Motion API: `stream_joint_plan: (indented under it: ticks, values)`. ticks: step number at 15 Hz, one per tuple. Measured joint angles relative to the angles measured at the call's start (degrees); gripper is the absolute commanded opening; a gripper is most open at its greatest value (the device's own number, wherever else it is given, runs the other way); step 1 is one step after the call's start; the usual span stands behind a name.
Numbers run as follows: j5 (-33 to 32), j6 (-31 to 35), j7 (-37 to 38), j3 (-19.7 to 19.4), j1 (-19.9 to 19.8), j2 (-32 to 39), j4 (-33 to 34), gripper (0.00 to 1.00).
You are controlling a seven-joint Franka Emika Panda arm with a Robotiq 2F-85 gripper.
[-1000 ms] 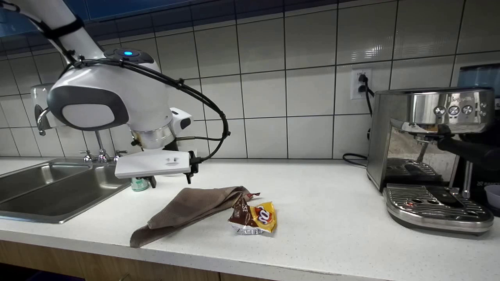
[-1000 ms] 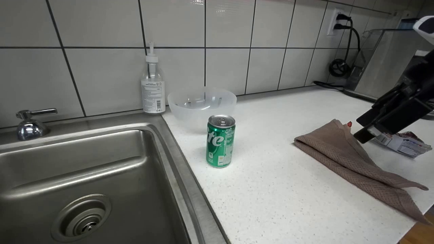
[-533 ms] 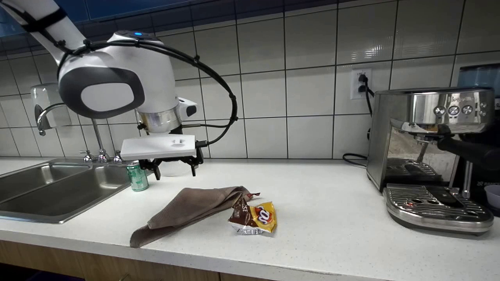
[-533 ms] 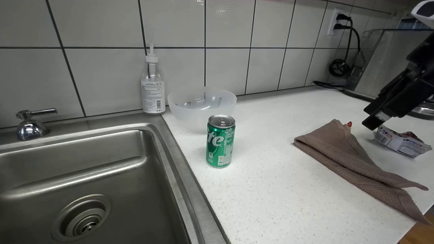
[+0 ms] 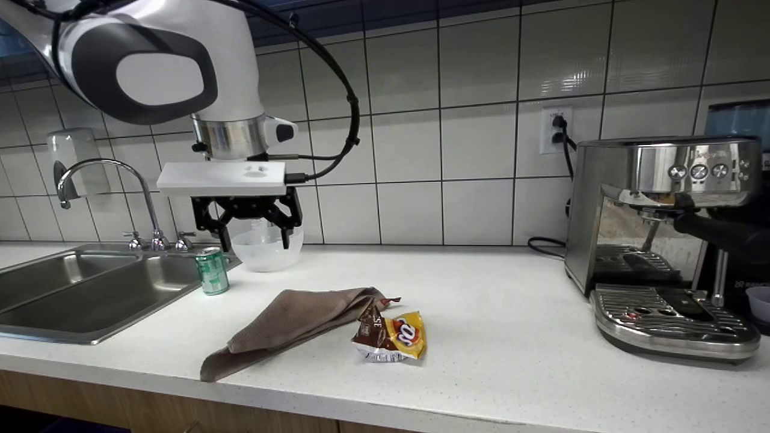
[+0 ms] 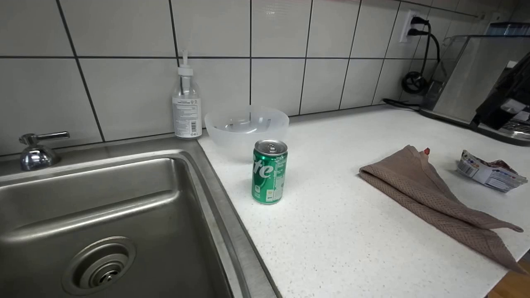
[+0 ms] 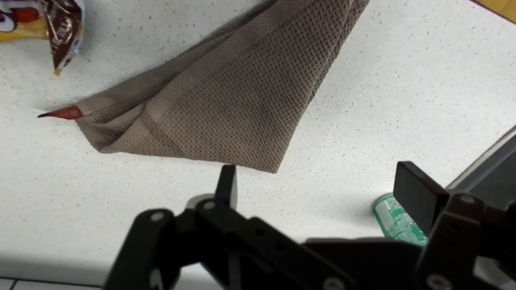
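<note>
1. We see the gripper (image 5: pixel 255 246) higher and more level than a second ago; in an exterior view the can (image 5: pixel 212 272) and bowl (image 5: pixel 267 258) show more fully.
2. Its fingers (image 7: pixel 418 193) are spread wide, gripping nothing, so the cloth (image 7: pixel 242 100) and can are free: the cloth lies on the counter (image 5: pixel 511 361) below, the can stands upright between cloth and sink (image 6: pixel 219 207).
3. We note the cloth's brown waffle weave, soft folds and red tag (image 7: pixel 68 113).
4. The can is a smooth metal cylinder, the bowl round and translucent, the bag (image 5: pixel 388 338) glossy and crumpled.

One cloth (image 7: pixel 242 92), one can (image 6: pixel 269 176), one packet (image 5: pixel 391 335)
</note>
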Motion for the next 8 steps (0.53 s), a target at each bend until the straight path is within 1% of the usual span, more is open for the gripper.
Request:
stream_joint_plan:
  ticks: [2, 3, 5, 8]
  values:
    - [-6.68, -0.45, 5.43, -5.89, 4.76, -1.06, 0.00, 1.00]
    - [-9.47, -0.66, 7.82, -7.80, 6.38, -1.37, 0.05, 1.00]
    - [-14.26, -1.15, 12.39, -10.58, 8.88, -1.75, 0.29, 1.00]
    - [-19.06, -2.46, 17.40, -13.06, 11.55, -1.90, 0.87, 1.00]
